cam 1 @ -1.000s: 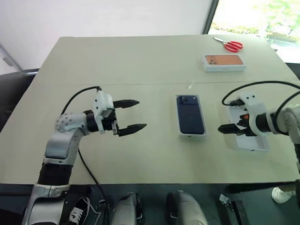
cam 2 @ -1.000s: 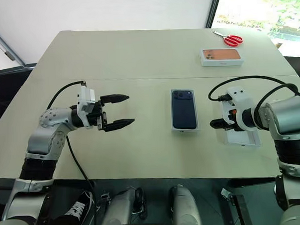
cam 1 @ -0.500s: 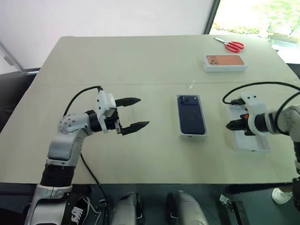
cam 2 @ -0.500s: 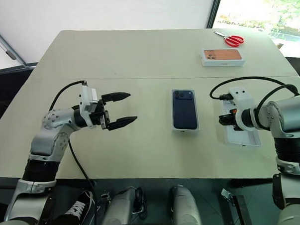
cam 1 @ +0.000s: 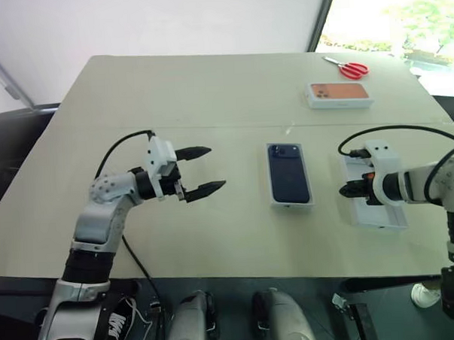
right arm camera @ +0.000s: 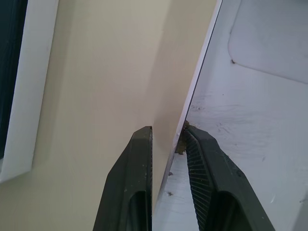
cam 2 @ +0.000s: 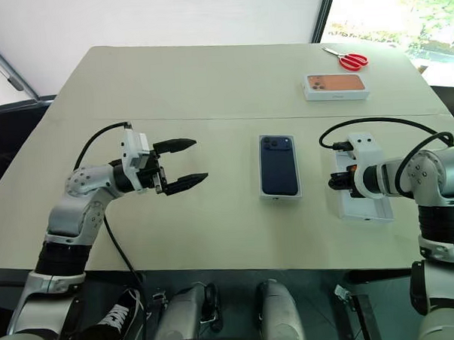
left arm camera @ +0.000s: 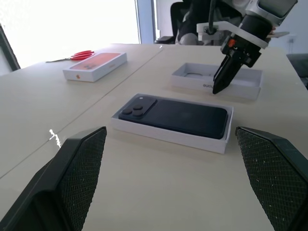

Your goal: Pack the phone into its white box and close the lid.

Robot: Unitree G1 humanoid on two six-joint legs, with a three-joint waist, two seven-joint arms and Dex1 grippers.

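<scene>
The dark navy phone (cam 1: pixel 289 172) lies camera side up inside the shallow white box (cam 1: pixel 293 205) at the middle of the table. To its right the lid (cam 1: pixel 385 214) rests open side up, plain white inside. My right gripper (cam 1: pixel 347 191) points down at the lid's wall nearest the phone. In the right wrist view its fingers (right arm camera: pixel 139 159) straddle that thin wall and are nearly closed around it. My left gripper (cam 1: pixel 207 169) hovers open and empty left of the phone, pointing toward it. The left wrist view shows the phone (left arm camera: pixel 175 115) and the lid (left arm camera: pixel 240 89) beyond.
A white box with an orange phone picture (cam 1: pixel 339 93) and red scissors (cam 1: pixel 351 68) lie at the table's far right. A flat white insert with a rounded recess (right arm camera: pixel 269 38) lies inside the lid. The table's front edge runs just below both arms.
My right gripper has nearly closed from open around the lid's wall. The left gripper stays open and has hardly moved.
</scene>
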